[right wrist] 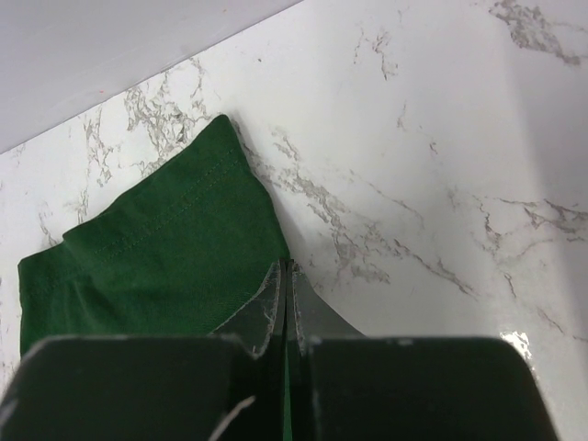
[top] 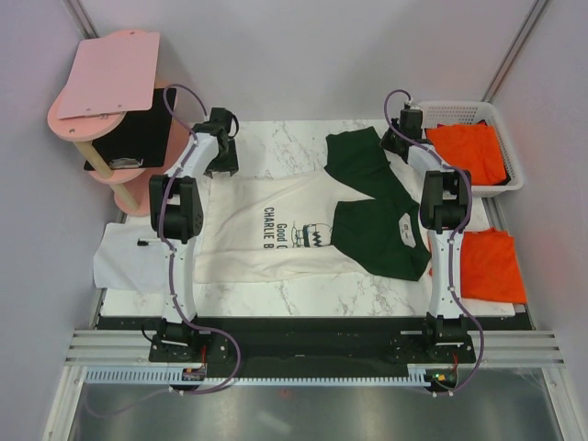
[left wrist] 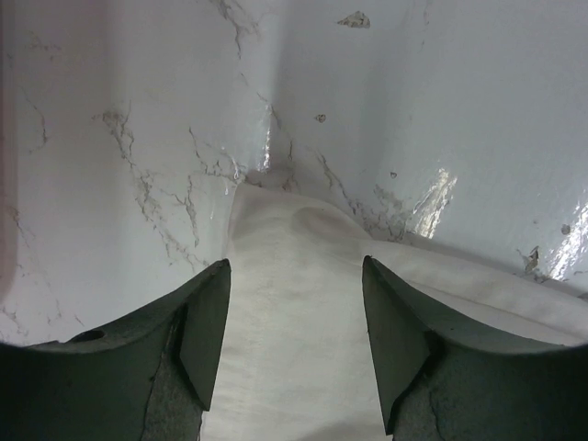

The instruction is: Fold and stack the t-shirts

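The cream-white t-shirt (top: 262, 241) with the Charlie Brown print lies spread across the marble table. One dark green sleeve (top: 360, 163) points to the far right and more green cloth (top: 378, 237) is folded over its right side. My left gripper (top: 220, 154) is open over the shirt's far left corner. In the left wrist view the cream cloth (left wrist: 294, 276) runs between the fingers (left wrist: 204, 322). My right gripper (top: 397, 138) is shut on the edge of the green sleeve (right wrist: 156, 248), low on the table. Orange t-shirts lie in the basket (top: 470, 149) and on the table's right (top: 491, 265).
A white plastic basket (top: 459, 110) stands at the far right corner. A folded white cloth lies at the left edge. A pink stand (top: 106, 83) with a black block stands at the far left. Grey walls close the back and sides.
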You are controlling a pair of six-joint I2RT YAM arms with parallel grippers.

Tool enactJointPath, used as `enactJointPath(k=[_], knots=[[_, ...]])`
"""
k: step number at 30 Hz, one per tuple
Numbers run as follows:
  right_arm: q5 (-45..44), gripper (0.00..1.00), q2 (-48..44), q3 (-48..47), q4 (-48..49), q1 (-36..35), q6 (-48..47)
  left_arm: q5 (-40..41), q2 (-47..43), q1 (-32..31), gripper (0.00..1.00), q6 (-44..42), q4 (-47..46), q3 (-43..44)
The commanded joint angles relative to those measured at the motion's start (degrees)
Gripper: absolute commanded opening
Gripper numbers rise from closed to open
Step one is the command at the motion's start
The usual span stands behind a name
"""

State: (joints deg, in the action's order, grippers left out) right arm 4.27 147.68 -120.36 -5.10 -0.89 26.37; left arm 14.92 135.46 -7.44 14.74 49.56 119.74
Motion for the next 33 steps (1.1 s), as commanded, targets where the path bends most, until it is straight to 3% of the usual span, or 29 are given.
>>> enactJointPath(k=[1,14,16,18,19,21,33], knots=[[0.2,0.0,-3.3,1.0,1.7,0.6,0.3,3.1,2.7,-0.3,0.67,-3.2,2.0,3.9],[3.5,0.0,-2.5,1.0,2.6,0.5,0.8,5.7,6.0,1.0,0.69,-1.6,2.6,6.4],[4.3,0.0,-2.5,0.9,2.9,0.6,0.8,5.3,6.4,1.1,0.61,-1.6,2.5,6.6],[4.8,0.0,-2.6,0.6,3.0,0.5,0.5,4.9,7.0,1.3,0.44,-1.6,2.4,7.0],[5.0,0.0,-2.7,0.6,3.1,0.4,0.4,4.6,7.1,1.4,0.23,-1.6,2.4,6.9],[5.3,0.0,-2.9,0.6,3.1,0.3,0.1,4.8,7.4,1.5,0.02,-1.2,2.5,7.0],[7.0,0.0,-9.8,4.1,4.3,-0.7,-0.1,2.9,-2.6,0.8,0.02,-0.1,2.4,2.1]])
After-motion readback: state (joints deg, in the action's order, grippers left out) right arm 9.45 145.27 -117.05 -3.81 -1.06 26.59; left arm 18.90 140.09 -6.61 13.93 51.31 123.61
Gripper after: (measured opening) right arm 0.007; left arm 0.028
